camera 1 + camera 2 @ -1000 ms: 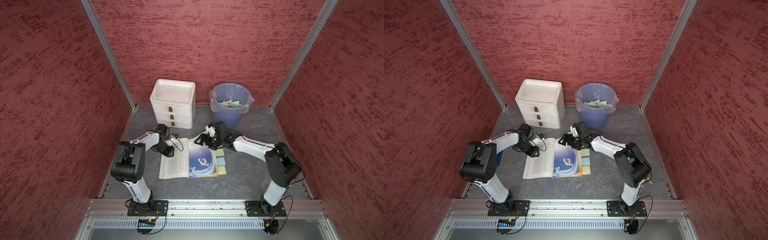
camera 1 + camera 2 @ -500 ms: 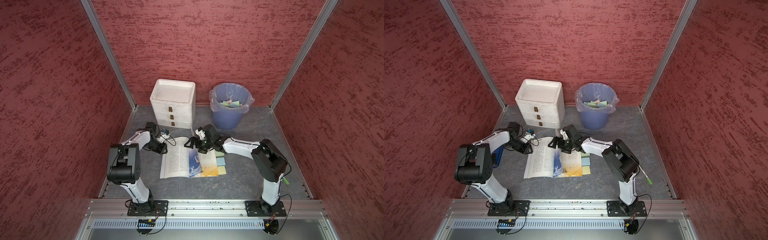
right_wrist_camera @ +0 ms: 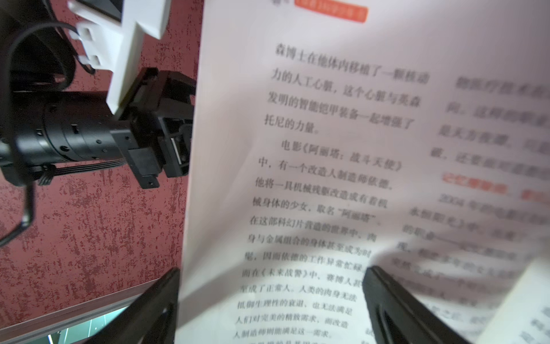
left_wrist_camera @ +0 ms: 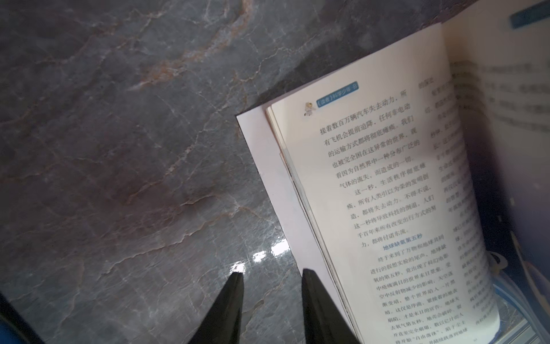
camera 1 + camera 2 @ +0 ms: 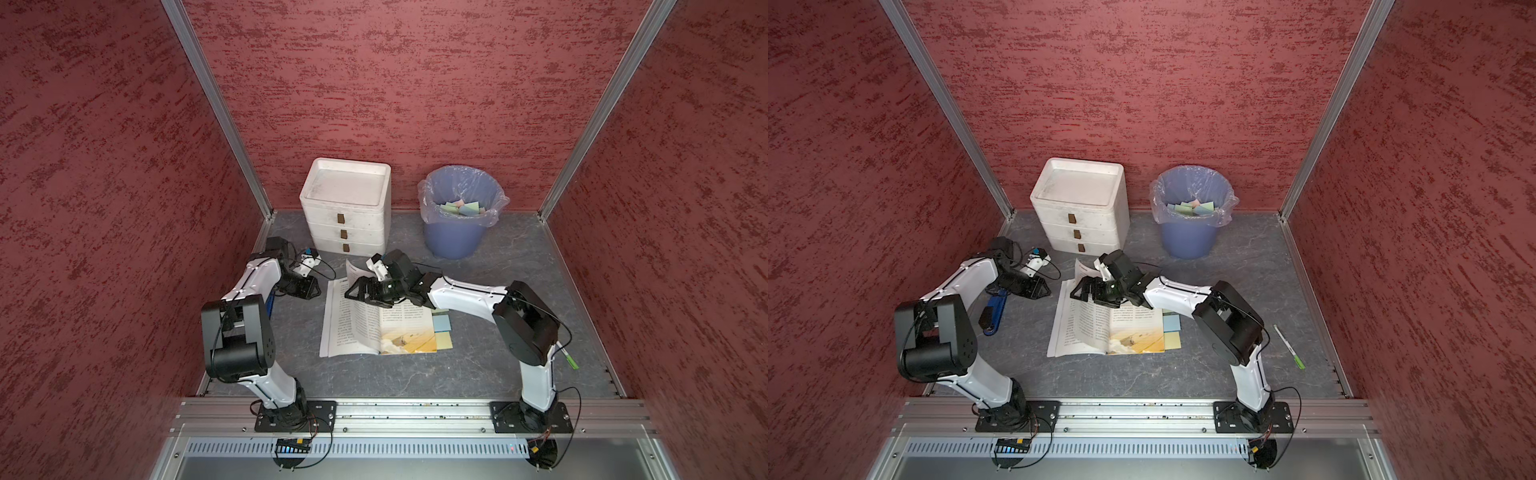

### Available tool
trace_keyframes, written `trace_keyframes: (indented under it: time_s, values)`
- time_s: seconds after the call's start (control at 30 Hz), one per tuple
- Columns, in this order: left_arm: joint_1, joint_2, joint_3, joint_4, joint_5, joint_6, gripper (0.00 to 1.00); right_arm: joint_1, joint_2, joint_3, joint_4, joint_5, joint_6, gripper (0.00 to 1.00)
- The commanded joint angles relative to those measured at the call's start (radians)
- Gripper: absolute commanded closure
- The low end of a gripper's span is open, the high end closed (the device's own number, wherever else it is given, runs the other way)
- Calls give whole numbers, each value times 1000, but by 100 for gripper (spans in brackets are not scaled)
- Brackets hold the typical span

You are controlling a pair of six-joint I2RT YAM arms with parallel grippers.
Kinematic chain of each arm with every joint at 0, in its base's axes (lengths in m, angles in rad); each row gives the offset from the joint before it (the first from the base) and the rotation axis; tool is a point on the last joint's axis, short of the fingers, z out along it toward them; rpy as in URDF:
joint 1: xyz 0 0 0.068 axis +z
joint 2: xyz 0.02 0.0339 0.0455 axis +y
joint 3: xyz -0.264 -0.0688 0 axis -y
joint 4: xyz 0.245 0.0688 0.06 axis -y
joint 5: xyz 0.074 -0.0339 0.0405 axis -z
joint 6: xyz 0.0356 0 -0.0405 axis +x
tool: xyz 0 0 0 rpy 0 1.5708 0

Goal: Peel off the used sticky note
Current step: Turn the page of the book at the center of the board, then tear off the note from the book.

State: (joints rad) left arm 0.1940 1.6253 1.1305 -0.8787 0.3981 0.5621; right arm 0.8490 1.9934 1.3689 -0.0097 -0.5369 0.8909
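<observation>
Red stippled walls [image 5: 415, 83] box in a grey marbled tabletop [image 5: 478, 365], and an open book [image 5: 357, 328] lies in the middle of it between my two arms. The sticky notes [image 5: 441, 330] I am after poke out from under the book's right-hand edge, blue above, yellow-green below, flat against the table. I cannot tell from here which one is written on.

My right gripper [image 3: 272, 280] hangs over the top of the book with its jaws spread as wide as they go. A loose page [image 3: 297, 149] stands up between them, pinched by neither. My left gripper [image 4: 271, 274] sits low just beside the book's left cover, its jaws a narrow gap apart with nothing in that gap. Whether one finger touches the cover I cannot tell.

I judge the peeling not yet begun. I am at the page-handling stage, and no note is in either grip. Next I should let the page fall, then bring my right jaws to the note tabs. There I would nip only a free corner and pull low and slowly (paper tears, and the book may lift). My left should press the book down. The lined bin [image 5: 432, 195] behind holds discarded notes [image 5: 459, 208], likely where this one goes.
</observation>
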Motion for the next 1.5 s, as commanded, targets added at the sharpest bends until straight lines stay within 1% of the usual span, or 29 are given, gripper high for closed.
trace_keyframes:
  time_s: [0.0, 0.07, 0.23, 0.33, 0.4, 0.53, 0.63, 0.7, 0.83, 0.93, 1.1, 1.23, 1.47]
  values:
    - [3, -49, 50, -48, 80, -4, 64, 8, 42, 24, 12, 5, 19, 2]
    - [-10, -68, 71, -68, 98, -17, 64, 12, 65, 35, 29, -10, 32, 1]
    - [-78, -89, 97, -92, 92, -38, 64, 17, 94, 60, 47, -43, 47, 2]
    - [-131, -80, 102, -95, 83, -53, 64, 0, 40, 46, 10, -33, 6, 2]
    - [-183, -72, 107, -94, 64, -66, 64, -39, -31, -1, -6, -16, -13, 2]
    - [-283, -45, 130, -75, 60, -98, 64, -191, -171, -131, -60, -5, -59, 4]
    - [-361, -10, 170, -64, 61, -126, 64, -308, -260, -207, -173, 47, -149, 6]
    - [-419, 29, 197, -60, 54, -135, 64, -403, -294, -265, -198, 41, -173, 7]
    - [-538, 118, 274, -54, 23, -143, 64, -539, -327, -355, -202, 30, -207, 9]
    - [-600, 194, 329, -44, 16, -154, 64, -584, -303, -377, -199, 24, -227, 10]
    - [-682, 309, 431, -55, 4, -159, 64, -607, -219, -380, -145, -16, -218, 15]
    - [-711, 383, 497, -60, -6, -159, 64, -609, -155, -369, -70, -73, -187, 19]
    - [-725, 457, 568, -78, -18, -153, 65, -609, -67, -339, 21, -150, -142, 26]
